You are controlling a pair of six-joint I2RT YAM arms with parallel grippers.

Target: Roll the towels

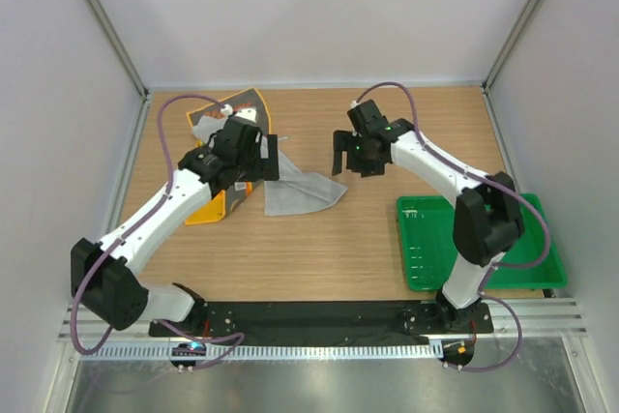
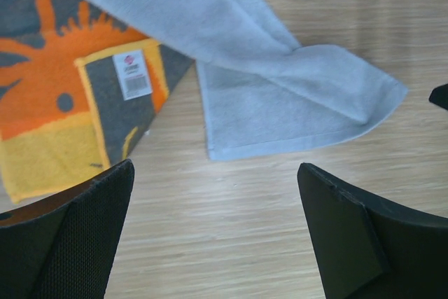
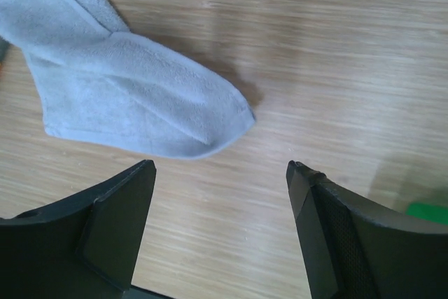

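The towels are not rolled yet. The plain light grey cloth towel (image 1: 308, 196) lies in a loose, folded heap on the wooden worktop (image 1: 319, 258). The dark grey cloth towel with the orange print (image 1: 242, 104) lies to the left of the grey towel. One edge of it sits under the grey towel.

The left hand (image 1: 251, 155) hovers over the left end of the grey towel, where the two towels meet. Its two fingers are spread wide and hold nothing. The right hand (image 1: 354, 154) hangs just to the right of the grey towel. Its fingers are spread wide too, with nothing between them. The green plastic tray (image 1: 426, 260) sits well apart from the grey towel, on its right.

I think this is the start of the job, when the hands get ready to take the grey towel. Next, each hand needs to come down and pinch an end of it. Then they should pull it off the dark towel and lay it flat. A lumpy towel will not roll well.
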